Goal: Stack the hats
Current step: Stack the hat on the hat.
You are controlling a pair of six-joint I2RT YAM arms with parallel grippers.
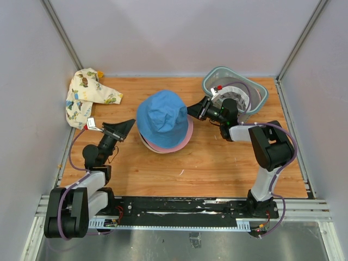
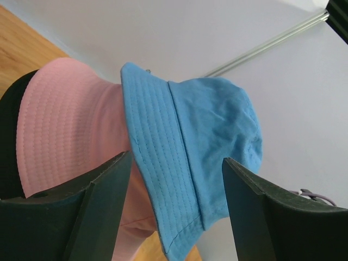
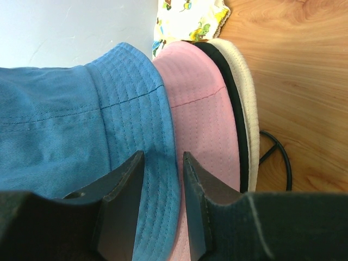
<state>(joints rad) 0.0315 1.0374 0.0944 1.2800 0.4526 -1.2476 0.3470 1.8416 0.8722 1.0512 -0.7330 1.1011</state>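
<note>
blue hat point(image 1: 162, 117) sits crown-up atop pink hat point(image 1: 184, 141), brims lying flat.

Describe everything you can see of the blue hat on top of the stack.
The blue hat is a soft, cotton-looking bucket hat with a rounded crown and a floppy, row-stitched brim. It sits crown up atop the stack, directly over the pink hat, at the middle of the table. The right fingers are part open at its brim; the left fingers stand open beside it, seemingly apart.

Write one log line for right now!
stack: blue hat atop pink hat | left gripper: open | right gripper: part open at blue hat brim
</note>
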